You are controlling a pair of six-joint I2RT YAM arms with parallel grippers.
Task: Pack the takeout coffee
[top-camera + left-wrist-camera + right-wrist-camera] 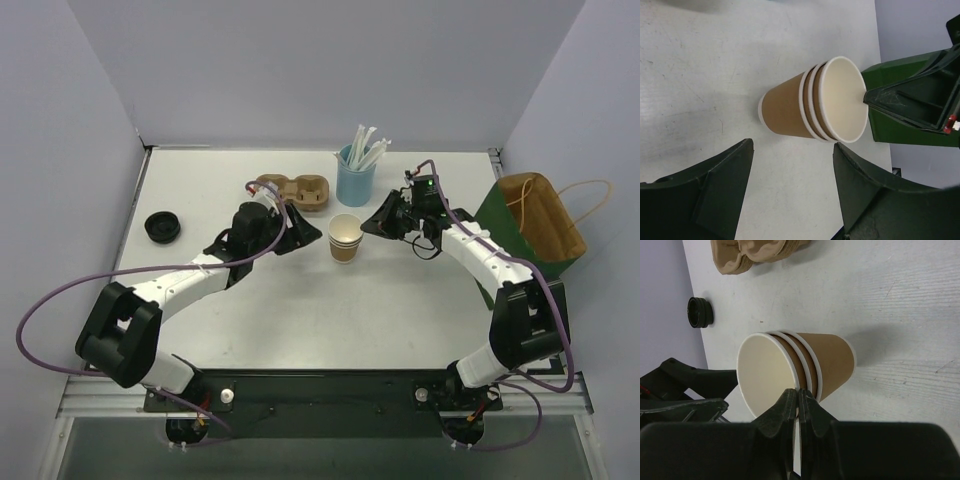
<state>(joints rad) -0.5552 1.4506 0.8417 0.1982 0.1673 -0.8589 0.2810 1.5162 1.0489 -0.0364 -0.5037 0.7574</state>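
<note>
First, the right gripper [799,393]: fingers clenched together at the lip of the small tan paper cup [790,371], white-rimmed and cream inside. In the right wrist view one tip lies over the cream interior and the other over the outer rims, so the thin wall looks nipped between them. Three white rims show, one nested in the next.

Left gripper [792,146]: released, jaws wide. Its two dark fingers [705,195] stand either side of the lower frame in the left wrist view. The tan paper cup sits just ahead of the gap and neither finger touches it.

From above, the cup stands upright at the middle of the white table [250,320], between the two grippers. The left one is just to its left; the right one meets it from the upper right.

Outward from there:
- Light-blue cup of white straws [355,181], just above the tan cup in the frame and apart from it.
- Brown two-hole pulp carrier [294,190], upper left of the tan cup, beside the blue one.
- Black round lid [162,228], alone at the left side of the table.
- Dark green paper bag with string handles [540,214] at the right edge, brown inside.
</note>
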